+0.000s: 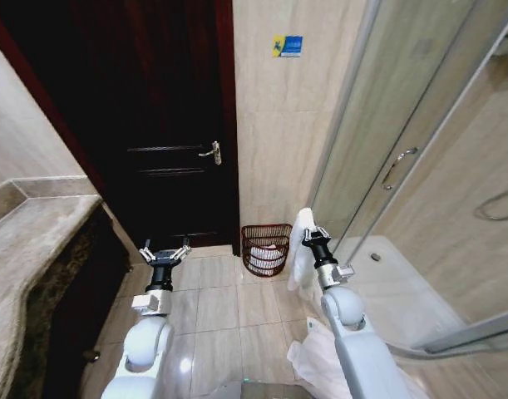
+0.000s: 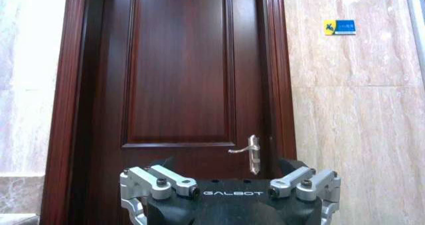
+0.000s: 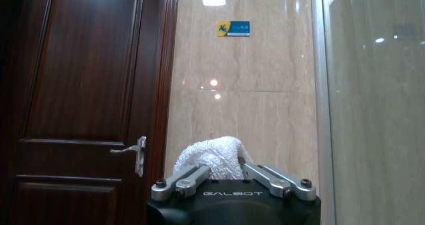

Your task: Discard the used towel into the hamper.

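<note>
both arms rise from the foreground in my head view. my right gripper [image 1: 316,235] is pinching the towel [image 1: 302,253], a white terry cloth bunched between the fingers and hanging down beside the shower door [image 1: 378,158]. my left gripper [image 1: 165,252] hovers with fingers spread and nothing in them, facing the dark wooden door [image 1: 162,116]. the hamper [image 1: 266,248], a dark reddish open-weave basket with something white already inside, stands on the tiled floor [image 1: 224,303] against the wall, just left of the towel. i judge the cloth should be carried over the rim and centred before letting go, so the hanging tail clears the edge.
</note>
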`<state>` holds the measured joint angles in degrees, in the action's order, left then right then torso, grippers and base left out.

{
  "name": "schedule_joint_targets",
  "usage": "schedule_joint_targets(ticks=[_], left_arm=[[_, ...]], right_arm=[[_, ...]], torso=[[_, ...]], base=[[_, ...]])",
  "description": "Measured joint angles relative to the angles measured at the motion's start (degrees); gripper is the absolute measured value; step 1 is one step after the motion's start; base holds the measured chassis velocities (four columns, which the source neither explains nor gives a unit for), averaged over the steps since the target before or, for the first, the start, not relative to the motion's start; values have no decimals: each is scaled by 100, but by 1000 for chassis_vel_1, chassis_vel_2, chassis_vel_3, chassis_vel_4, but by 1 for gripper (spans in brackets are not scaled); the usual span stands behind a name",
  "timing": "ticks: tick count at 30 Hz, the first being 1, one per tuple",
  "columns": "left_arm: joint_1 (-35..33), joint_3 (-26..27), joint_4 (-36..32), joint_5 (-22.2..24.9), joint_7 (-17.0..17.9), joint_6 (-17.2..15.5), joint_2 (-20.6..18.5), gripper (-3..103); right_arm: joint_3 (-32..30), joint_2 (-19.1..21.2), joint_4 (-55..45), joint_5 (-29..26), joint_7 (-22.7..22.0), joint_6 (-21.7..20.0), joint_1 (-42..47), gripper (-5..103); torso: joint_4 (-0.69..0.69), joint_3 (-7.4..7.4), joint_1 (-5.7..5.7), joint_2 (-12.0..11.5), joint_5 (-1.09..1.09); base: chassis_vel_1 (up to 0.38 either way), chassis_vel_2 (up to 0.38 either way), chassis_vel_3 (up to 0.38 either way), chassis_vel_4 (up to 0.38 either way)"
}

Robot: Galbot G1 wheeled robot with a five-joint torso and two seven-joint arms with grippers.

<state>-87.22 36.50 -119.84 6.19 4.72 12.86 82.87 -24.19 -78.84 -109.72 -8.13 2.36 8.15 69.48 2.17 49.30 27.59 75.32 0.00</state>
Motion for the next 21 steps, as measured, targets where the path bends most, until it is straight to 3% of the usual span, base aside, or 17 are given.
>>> schedule_joint_targets(ticks=[21], left_arm=[[-17, 46, -22, 77, 0, 57, 24, 100]], right_arm=[[203, -206, 55, 557, -20, -35, -58, 4]], torso=[[1, 1, 4, -1, 0]], base=[[-92, 90, 92, -88]])
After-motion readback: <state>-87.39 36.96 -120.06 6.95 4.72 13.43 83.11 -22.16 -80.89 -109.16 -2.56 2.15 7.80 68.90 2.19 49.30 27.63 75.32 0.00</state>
